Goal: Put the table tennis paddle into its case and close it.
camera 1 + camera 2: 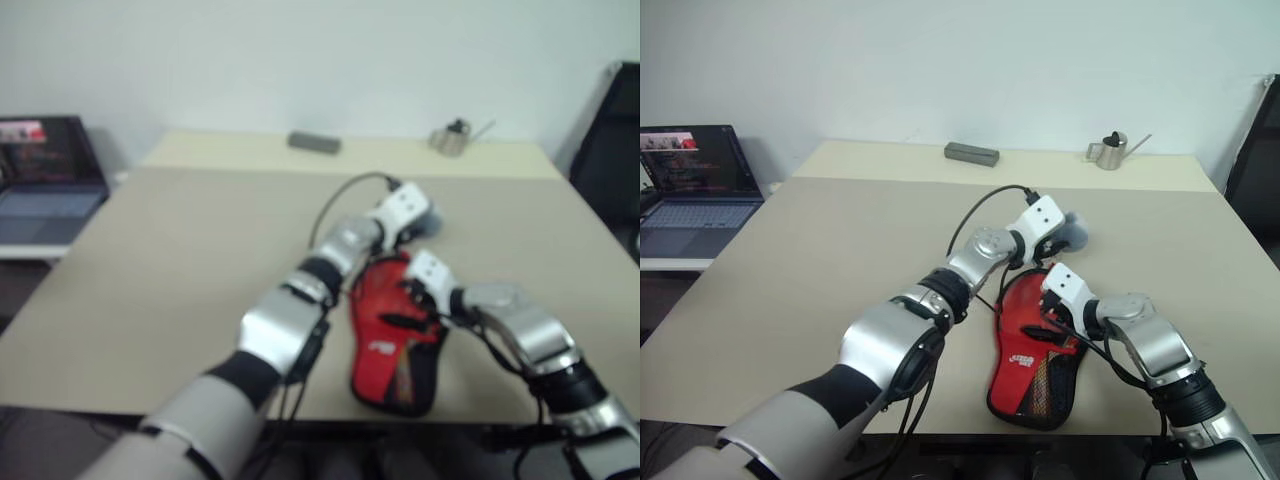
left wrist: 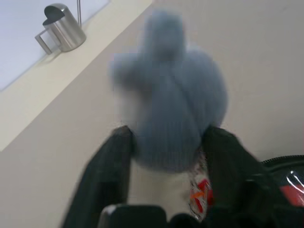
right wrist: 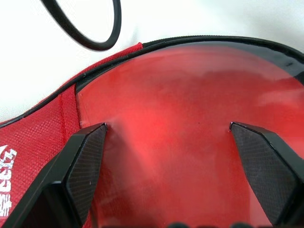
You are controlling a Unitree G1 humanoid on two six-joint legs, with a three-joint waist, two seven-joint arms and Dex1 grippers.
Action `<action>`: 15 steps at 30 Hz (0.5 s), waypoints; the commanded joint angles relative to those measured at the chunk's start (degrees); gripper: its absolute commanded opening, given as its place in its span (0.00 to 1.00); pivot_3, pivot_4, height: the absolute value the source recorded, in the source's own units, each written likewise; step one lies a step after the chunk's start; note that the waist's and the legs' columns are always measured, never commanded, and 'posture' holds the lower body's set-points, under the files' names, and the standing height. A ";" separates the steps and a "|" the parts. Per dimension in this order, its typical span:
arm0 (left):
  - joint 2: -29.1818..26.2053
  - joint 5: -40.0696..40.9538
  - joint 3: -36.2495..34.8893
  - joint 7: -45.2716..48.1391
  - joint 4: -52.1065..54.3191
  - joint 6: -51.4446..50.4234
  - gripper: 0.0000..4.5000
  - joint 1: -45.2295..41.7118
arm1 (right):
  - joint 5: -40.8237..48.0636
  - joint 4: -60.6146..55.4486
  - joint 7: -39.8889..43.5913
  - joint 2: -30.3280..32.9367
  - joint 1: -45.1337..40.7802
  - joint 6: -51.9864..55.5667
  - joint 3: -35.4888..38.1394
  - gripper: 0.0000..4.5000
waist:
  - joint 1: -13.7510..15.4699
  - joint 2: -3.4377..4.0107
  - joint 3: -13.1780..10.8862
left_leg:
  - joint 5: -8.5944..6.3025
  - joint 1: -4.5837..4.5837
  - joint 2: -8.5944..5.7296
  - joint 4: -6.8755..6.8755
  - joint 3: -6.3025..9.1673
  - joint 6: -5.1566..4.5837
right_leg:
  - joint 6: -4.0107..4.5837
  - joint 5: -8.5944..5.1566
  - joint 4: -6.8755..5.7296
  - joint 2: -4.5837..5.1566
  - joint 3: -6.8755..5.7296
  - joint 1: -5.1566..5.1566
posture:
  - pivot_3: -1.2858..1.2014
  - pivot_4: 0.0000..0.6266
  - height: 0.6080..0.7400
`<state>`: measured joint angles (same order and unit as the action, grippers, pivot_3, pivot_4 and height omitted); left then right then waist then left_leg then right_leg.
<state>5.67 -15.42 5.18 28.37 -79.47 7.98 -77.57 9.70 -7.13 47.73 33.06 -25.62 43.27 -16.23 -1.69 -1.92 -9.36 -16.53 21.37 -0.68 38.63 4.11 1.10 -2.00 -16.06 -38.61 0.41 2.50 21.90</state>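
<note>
Both black two-fingered grippers work over the broad beige tabletop [image 1: 820, 260]. On it, near the front edge, lies the paddle-shaped red soft case with black edging [image 1: 1028, 372], small white mark up, the handle end towards the robot. Through its clear window shows the glossy round red rubber face of the table tennis paddle [image 3: 180, 137]. Right gripper [image 3: 168, 142] hovers with fingers spread wide over that face, holding nothing. Left gripper [image 2: 166, 156], just beyond the case, has its fingers parted either side of a blurred grey-blue lump [image 2: 171, 99]; whether they grip it I cannot tell. A small steel jug [image 1: 1110, 150] and a grey bar [image 1: 971, 153] sit at the far edge.
</note>
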 commanded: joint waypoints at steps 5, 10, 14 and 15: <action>-5.55 3.71 -3.42 4.78 3.13 1.90 0.68 -2.26 | -1.47 5.77 1.80 -0.28 2.79 3.84 -6.10 1.00 | -0.16 0.12 0.07 | 0.00 -0.05 0.01 -0.06 -0.01 0.00 | -0.03 -0.02 -0.01 0.00 0.01 0.00 | 0.52 0.24 1.00; -11.61 8.97 -7.63 13.63 5.00 2.48 0.68 -1.54 | -1.42 6.43 2.20 -0.49 1.80 3.69 -5.70 1.00 | -0.24 0.13 0.07 | 0.01 -0.06 0.03 -0.08 -0.01 0.00 | -0.01 -0.01 -0.01 -0.01 0.00 0.00 | 0.52 0.24 1.00; -15.79 15.16 -10.40 30.87 9.01 0.66 0.68 1.72 | -0.95 6.55 2.65 -0.31 1.11 3.88 -4.81 1.00 | -0.27 0.17 0.09 | 0.01 -0.06 0.03 -0.09 -0.02 0.01 | 0.06 0.03 -0.02 -0.01 0.00 0.02 | 0.52 0.24 1.00; -16.93 16.12 -10.35 34.45 10.70 0.04 0.68 3.15 | -0.79 6.51 2.69 -0.27 0.94 4.01 -4.49 1.00 | -0.27 0.18 0.09 | 0.01 -0.08 0.03 -0.09 -0.03 0.02 | 0.07 0.03 -0.02 -0.02 0.00 0.01 | 0.52 0.24 1.00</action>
<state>-10.60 -1.81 -4.60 57.16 -71.90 8.59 -75.29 9.73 -4.67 49.45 32.56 -27.48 43.34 -16.53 -1.96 -1.74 -9.27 -16.52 21.28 -0.65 38.54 4.08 1.11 -1.92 -16.03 -38.63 0.38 2.50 21.90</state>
